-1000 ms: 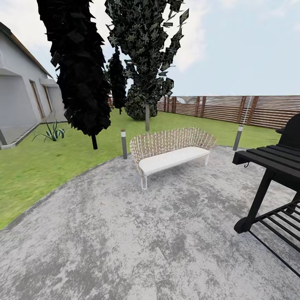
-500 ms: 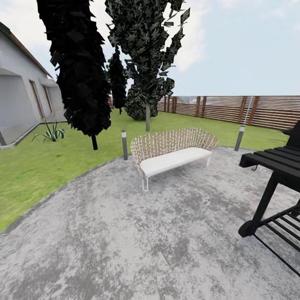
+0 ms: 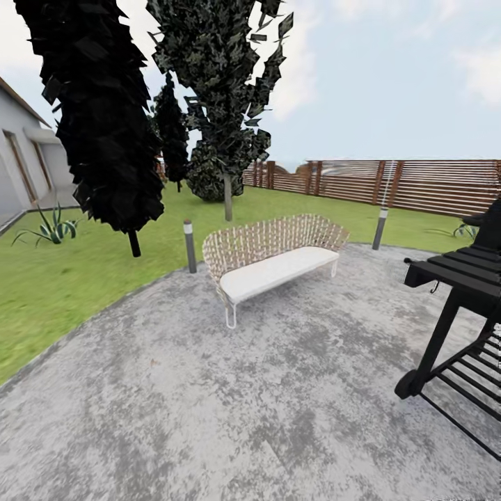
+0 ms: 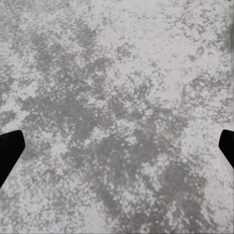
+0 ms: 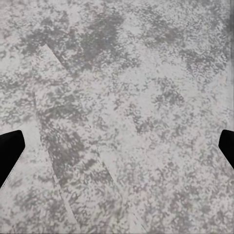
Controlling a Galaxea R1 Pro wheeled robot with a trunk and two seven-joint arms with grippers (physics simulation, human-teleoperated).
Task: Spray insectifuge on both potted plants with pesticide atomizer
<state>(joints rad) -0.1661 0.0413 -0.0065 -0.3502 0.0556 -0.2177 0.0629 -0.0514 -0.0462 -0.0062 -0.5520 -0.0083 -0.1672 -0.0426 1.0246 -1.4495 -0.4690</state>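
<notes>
Grey mottled patio [image 3: 209,403] spreads across the near ground, with green lawn [image 3: 62,292] curving round its far edge and a brown slatted fence [image 3: 417,184] closing the garden behind. At far left, near the house wall [image 3: 21,174], a rosette of pointed green leaves [image 3: 47,229] sits in the grass — probably one of the potted plants, though its pot is too small to make out. Moving right come dark trees [image 3: 104,125], a grey bollard [image 3: 189,245], a wicker bench [image 3: 271,254] on the paving, a second bollard [image 3: 379,227], another spiky plant [image 3: 465,229] by the fence, and a black grill [image 3: 459,306] at the right edge. No pesticide atomizer can be picked out in these views. Both wrist views look at bare paving; the left gripper [image 4: 117,146] and right gripper [image 5: 117,146] each have fingertips spread wide, holding nothing. The main risk, as I judge it, is driving on without locating the sprayer — or clipping the grill or bench while turning, since both stand close on the patio.
</notes>
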